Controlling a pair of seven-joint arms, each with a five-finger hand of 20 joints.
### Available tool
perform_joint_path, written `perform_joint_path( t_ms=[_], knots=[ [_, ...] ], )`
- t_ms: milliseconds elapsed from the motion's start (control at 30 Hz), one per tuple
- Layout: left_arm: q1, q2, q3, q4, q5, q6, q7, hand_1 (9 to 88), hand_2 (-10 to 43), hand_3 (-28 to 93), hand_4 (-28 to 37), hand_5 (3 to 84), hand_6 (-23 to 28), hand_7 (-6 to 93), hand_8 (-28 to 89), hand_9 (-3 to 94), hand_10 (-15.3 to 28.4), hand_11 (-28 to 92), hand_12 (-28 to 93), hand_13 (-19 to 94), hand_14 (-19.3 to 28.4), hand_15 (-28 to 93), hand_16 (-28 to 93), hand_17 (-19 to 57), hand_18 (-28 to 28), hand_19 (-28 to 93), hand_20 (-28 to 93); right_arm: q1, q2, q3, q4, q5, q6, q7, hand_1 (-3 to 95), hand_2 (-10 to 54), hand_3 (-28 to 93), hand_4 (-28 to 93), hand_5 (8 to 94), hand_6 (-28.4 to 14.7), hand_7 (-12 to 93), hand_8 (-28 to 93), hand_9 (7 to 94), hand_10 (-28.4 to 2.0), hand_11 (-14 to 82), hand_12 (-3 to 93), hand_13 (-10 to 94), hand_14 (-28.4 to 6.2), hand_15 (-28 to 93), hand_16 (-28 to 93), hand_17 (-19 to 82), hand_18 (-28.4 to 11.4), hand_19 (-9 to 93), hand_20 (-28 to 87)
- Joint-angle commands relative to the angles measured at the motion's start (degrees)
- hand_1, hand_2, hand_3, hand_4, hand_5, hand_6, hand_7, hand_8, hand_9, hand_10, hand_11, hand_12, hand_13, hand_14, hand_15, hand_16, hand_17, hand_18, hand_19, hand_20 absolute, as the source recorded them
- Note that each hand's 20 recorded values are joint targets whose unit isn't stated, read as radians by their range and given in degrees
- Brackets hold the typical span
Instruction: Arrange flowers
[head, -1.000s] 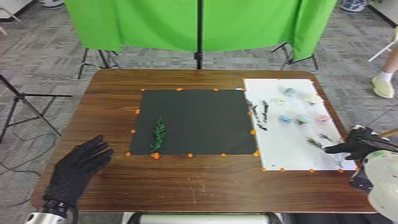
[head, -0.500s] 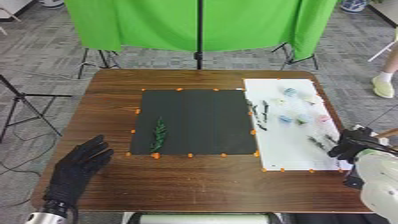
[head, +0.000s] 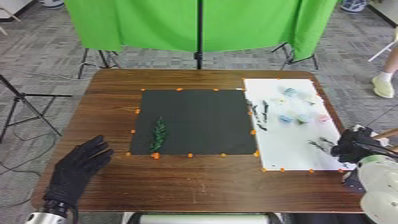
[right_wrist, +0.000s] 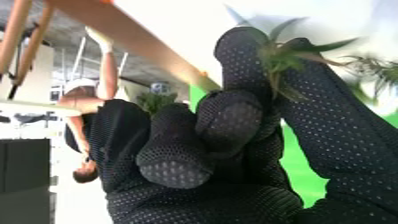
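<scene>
My right hand (head: 355, 143) is over the right edge of the white sheet (head: 289, 160) in the head view. Its thumb and a finger pinch a small green sprig (head: 327, 143). In the right wrist view, the right hand (right_wrist: 244, 117) has that sprig (right_wrist: 286, 61) between thumb and fingertip, other fingers curled, and a second sprig (right_wrist: 387, 73) lies beyond the thumb. Blue flowers (head: 290, 92), a pink flower (head: 323, 118) and dark stems (head: 265, 111) rest on the white sheet. One leafy green stem (head: 159, 135) lies on the black sheet (head: 200, 120). My left hand (head: 83, 156) is open left of it.
Orange markers (head: 155, 156) line the edges of both sheets on the brown table (head: 187, 187). A green cloth (head: 142, 27) hangs on a stand behind the far table edge. A black tripod (head: 34, 95) stands on the floor at the left.
The right hand has shifted slightly and its thumb and finger have come together on a sprig. The sprigs beside it sit a little nearer the robot. The left hand has stayed still.
</scene>
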Motion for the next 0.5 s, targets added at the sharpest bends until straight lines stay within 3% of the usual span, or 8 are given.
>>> perform_joint_path(
  t_ms=[33, 200, 500],
  knots=[
    [0.9, -0.37, 0.27, 0.05, -0.04, 0.51, -0.22, 24.2, 1.1, 70, -26.3, 38.3, 4.7, 19.1, -9, 33.3, 12.9, 24, 17, 26, 15.6, 37, -1, -8.0, 21.1, 50, 8, 5.5, 0.9, 0.0, -5.8, -3.3, 4.1, 0.6, 41.6, -9.5, 84, -20, 77.0, -1.1, 57, 12, 88.1, -8.6, 62.2, 34.9, 81, -8.7, 82, 31, 49, -21.9, 93, 64],
    [0.6, -0.31, 0.38, 0.12, -0.1, 0.65, -0.37, 24.2, 1.2, 70, -26.4, 38.4, 4.8, 19.1, -9, 33.3, 12.9, 24, 17, 26, 15.6, 37, -1, -8.0, 21.1, 50, 8, 13.1, 0.3, -5.9, -7.1, -0.6, 5.7, -2.6, 41.2, -9.5, 84, -19, 77.1, -0.4, 57, 13, 88.9, -8.2, 63.0, 35.0, 82, -8.3, 83, 31, 50, -21.7, 93, 66],
    [-0.1, -0.36, 0.87, 0.29, -0.12, 0.26, -1.34, 24.2, 1.2, 70, -26.4, 38.4, 4.7, 19.2, -9, 33.3, 12.9, 24, 17, 26, 15.7, 37, -1, -8.0, 21.1, 50, 7, 34.0, -7.6, -29.4, -2.9, 3.4, 1.4, -8.8, 39.5, -5.9, 83, -21, 79.3, 0.3, 54, 15, 92.8, -7.0, 62.6, 33.8, 87, -6.9, 82, 30, 55, -21.4, 93, 68]
  ],
)
